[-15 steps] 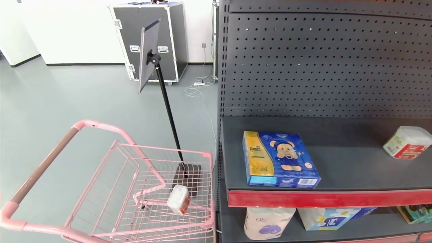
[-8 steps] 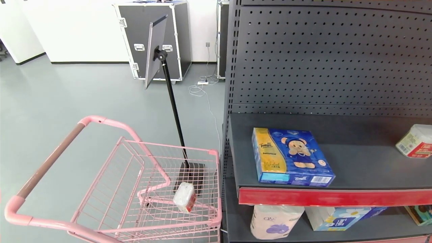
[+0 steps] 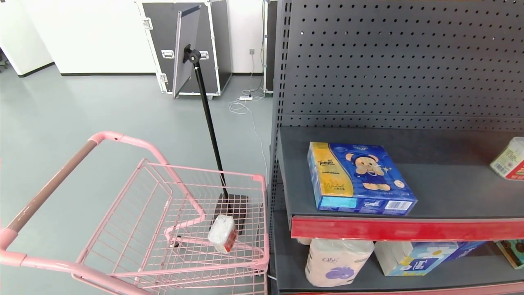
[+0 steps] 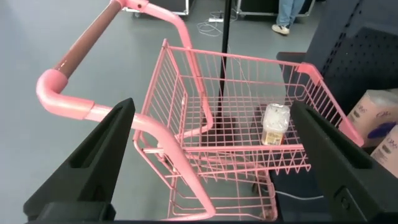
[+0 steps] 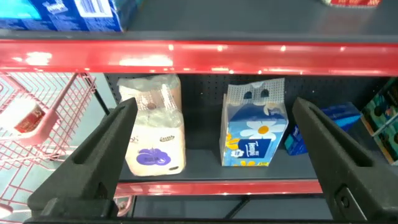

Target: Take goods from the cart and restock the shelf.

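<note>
A pink wire cart [image 3: 135,213] stands left of the dark shelf [image 3: 450,192]. In its basket lies one small white pack with a red end [image 3: 222,233], also seen in the left wrist view [image 4: 275,124]. My left gripper [image 4: 214,155] hangs open above the cart's handle side, well short of the pack. A blue and yellow tissue box [image 3: 358,177] lies on the upper shelf board. My right gripper [image 5: 214,155] is open in front of the shelf's red front strip [image 5: 199,55], facing the lower board.
On the lower board stand a white roll pack [image 5: 155,134] and a blue tissue pack [image 5: 255,134]. A white and red tub [image 3: 509,157] sits at the upper board's right. A tablet stand [image 3: 204,114] rises behind the cart. Open floor lies to the left.
The whole head view has shifted, so the camera moved: the shelf and cart sit further right and lower-board goods show more. The pack in the cart has stayed put.
</note>
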Motion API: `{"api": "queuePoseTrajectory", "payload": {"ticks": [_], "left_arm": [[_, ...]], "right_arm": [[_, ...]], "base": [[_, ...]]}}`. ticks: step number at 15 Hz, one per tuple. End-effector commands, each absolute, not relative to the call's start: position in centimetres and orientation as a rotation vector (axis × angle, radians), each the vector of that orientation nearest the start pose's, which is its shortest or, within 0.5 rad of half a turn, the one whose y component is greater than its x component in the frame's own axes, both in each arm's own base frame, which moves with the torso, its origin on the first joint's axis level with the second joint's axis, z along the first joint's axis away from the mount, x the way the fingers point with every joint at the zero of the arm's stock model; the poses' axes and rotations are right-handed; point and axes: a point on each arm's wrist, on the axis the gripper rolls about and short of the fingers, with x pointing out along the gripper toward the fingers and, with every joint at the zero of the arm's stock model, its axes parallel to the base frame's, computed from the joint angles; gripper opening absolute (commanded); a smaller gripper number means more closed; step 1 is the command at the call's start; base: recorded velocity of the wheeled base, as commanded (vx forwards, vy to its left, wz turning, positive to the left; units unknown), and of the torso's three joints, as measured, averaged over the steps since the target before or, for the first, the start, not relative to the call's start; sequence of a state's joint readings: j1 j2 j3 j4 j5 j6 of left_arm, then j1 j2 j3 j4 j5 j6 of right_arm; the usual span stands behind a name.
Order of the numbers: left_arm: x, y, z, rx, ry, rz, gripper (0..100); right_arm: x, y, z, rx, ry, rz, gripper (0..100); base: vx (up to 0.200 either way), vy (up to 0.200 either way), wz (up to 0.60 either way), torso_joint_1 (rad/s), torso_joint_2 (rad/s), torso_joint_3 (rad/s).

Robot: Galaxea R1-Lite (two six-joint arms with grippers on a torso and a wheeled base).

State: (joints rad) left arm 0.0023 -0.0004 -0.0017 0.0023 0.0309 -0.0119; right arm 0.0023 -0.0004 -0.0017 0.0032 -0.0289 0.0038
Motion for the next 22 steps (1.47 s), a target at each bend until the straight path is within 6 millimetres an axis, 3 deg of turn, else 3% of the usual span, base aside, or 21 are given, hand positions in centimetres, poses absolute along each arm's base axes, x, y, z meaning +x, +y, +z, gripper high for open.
{"api": "queuePoseTrajectory", "payload": {"ticks": [1,9,13,14,15,17,18,22], "left_arm": [[-2.3,0.1,7.6,-0.012,0.001,0.034,100],[-2.2,0.1,7.6,-0.006,0.021,0.023,100],[-2.1,-0.2,7.7,0.063,0.018,-0.111,100],[-2.4,-0.3,9.3,0.057,-0.025,-0.171,100],[-1.2,-0.4,15.5,-0.040,0.003,-0.230,100],[4.4,-0.6,23.9,-0.183,0.088,-0.247,100],[7.9,-1.1,24.1,-0.141,0.194,-0.313,100],[17.3,-4.6,19.2,-0.051,0.531,-0.502,100]], "right_arm": [[-2.3,-0.1,7.6,0.005,0.001,-0.026,100],[-2.3,-0.1,7.6,0.003,0.001,-0.026,100],[-2.3,-0.1,7.6,0.002,0.002,-0.026,100],[-2.3,-0.1,7.6,0.002,0.002,-0.026,100],[-2.3,-0.1,7.6,0.002,0.002,-0.026,100],[-2.3,-0.1,7.6,0.002,0.002,-0.026,100],[-2.3,-0.1,7.6,0.000,0.002,-0.025,100],[-2.3,-0.1,7.6,0.000,0.002,-0.025,100]], "base": [[0.000,0.000,0.00,-0.129,0.37,0.217],[0.000,0.000,0.00,-0.162,0.44,0.280],[0.000,0.000,0.00,-0.161,0.50,0.338],[0.000,0.000,0.00,-0.071,0.22,0.154],[0.000,0.000,0.00,-0.027,0.12,0.080],[0.000,0.000,0.00,-0.011,0.04,0.025],[0.000,0.000,0.00,0.000,0.00,0.000],[0.000,0.000,0.00,0.000,0.00,0.000]]}}
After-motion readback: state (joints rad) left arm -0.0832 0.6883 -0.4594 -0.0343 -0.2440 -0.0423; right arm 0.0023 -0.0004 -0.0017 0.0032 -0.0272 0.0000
